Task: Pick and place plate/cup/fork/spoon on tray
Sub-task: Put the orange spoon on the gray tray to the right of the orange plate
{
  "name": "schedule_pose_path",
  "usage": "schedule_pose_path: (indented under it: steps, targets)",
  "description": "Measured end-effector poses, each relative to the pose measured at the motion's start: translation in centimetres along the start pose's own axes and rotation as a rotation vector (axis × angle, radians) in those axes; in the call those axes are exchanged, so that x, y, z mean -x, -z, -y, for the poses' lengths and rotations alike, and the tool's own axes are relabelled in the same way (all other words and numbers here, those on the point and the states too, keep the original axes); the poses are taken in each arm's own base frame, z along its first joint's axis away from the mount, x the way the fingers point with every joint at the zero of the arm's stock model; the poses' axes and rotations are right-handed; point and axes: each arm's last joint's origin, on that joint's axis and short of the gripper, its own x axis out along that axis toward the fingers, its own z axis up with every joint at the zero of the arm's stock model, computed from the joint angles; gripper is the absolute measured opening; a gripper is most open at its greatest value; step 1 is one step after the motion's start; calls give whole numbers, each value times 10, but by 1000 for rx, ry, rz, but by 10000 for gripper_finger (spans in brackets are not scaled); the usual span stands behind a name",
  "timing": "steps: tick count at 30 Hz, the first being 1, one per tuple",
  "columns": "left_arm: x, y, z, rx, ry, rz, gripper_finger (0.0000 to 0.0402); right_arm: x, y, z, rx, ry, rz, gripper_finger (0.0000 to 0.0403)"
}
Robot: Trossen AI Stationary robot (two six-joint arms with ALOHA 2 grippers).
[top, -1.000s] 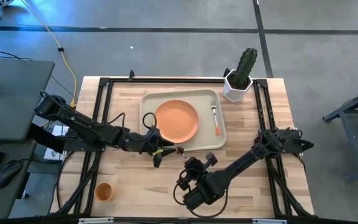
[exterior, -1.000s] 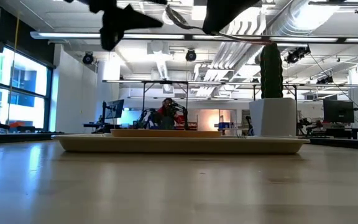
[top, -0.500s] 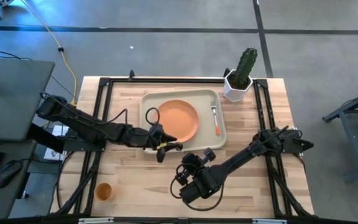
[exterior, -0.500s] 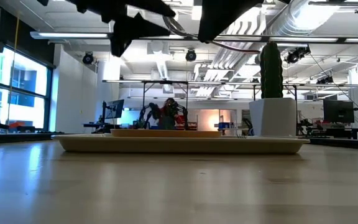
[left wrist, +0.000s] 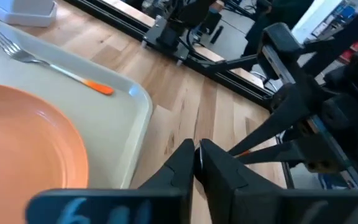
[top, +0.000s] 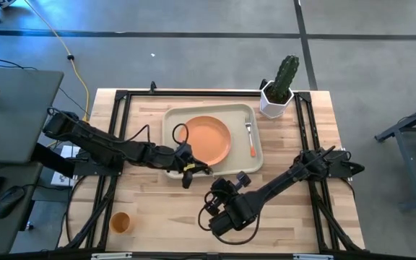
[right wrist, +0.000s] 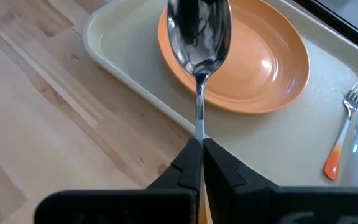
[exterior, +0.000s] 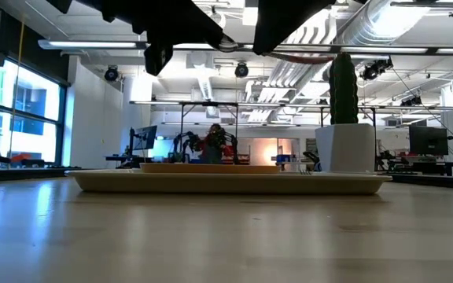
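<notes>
Left gripper point(left wrist: 196, 151) now closed, plate point(top: 205, 139), fork point(top: 250, 137) on tray point(top: 170, 119)

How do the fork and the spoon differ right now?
The fork lies flat on the tray beside the plate; the spoon is held off the table in the shut right gripper. The fork ends in tines, the spoon in a round shiny bowl. Both are metal.

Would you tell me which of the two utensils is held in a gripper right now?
The spoon, pinched in the right gripper; the fork lies on the tray.
</notes>
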Motion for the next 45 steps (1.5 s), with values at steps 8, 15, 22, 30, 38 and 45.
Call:
schedule_pose_path:
  steps: [8,15,22,30,38,45]
  targets:
    - [-2,-5,-4,19,53,-16,5,6,-5,3,-3,-21,-3,1]
    - [-2,-10,-6,33,72,21,3,11,-9,8,-42,-25,-9,1]
    - [-3,-20,-5,41,80,50,2,18,-15,18,-108,-6,-3,0]
    - [4,-31,1,0,107,90,73,8,-24,38,-171,114,-99,0]
    - [28,-38,-2,-8,57,55,142,-30,-35,54,-187,208,-242,0]
    - [68,-43,-5,-27,-130,64,151,-64,-62,70,-112,222,-284,0]
